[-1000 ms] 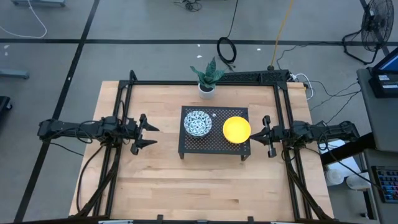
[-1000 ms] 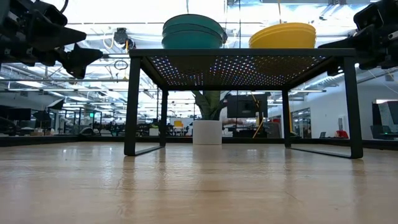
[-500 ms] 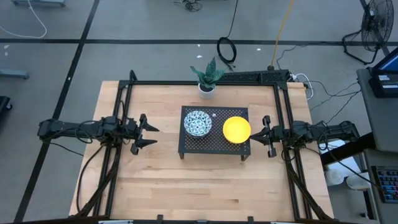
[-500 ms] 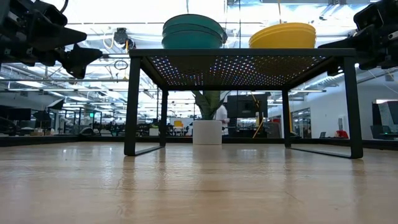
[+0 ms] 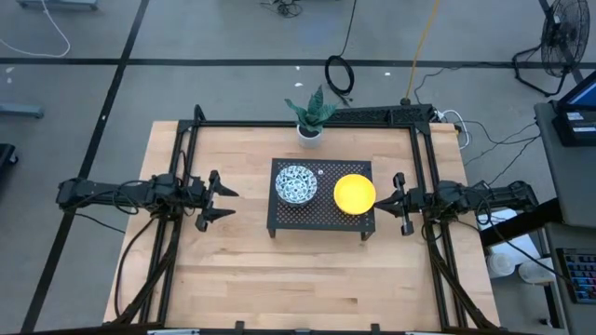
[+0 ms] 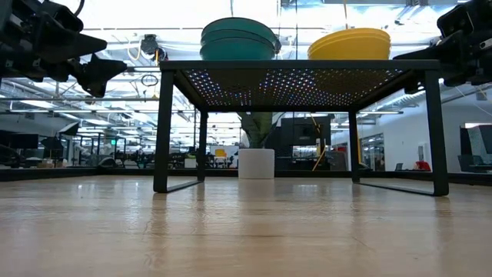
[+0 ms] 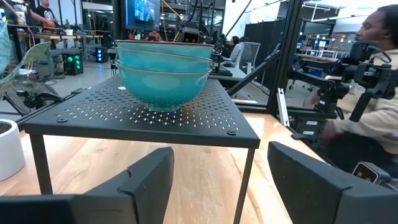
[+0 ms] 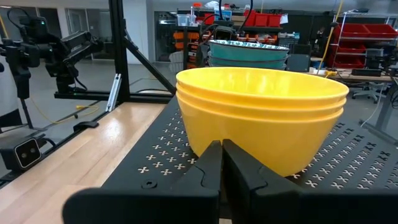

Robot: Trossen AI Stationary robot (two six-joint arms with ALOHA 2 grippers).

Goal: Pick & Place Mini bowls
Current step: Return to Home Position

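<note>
Wooden table bore a shelf, plant pot at its 12 o'clock. My left gripper gaped empty, patterned bowls at 3 o'clock; my right gripper pinched closed, yellow bowls at 9.

Grey concrete floor crossed by dark lines, a fan at its far right corner; beyond the wooden table, a bright workshop with ceiling lights and red storage bins.

Tabletop: black shelf at centre; plant pot behind it.
Shelf: patterned bowls left, yellow bowls right.
</note>
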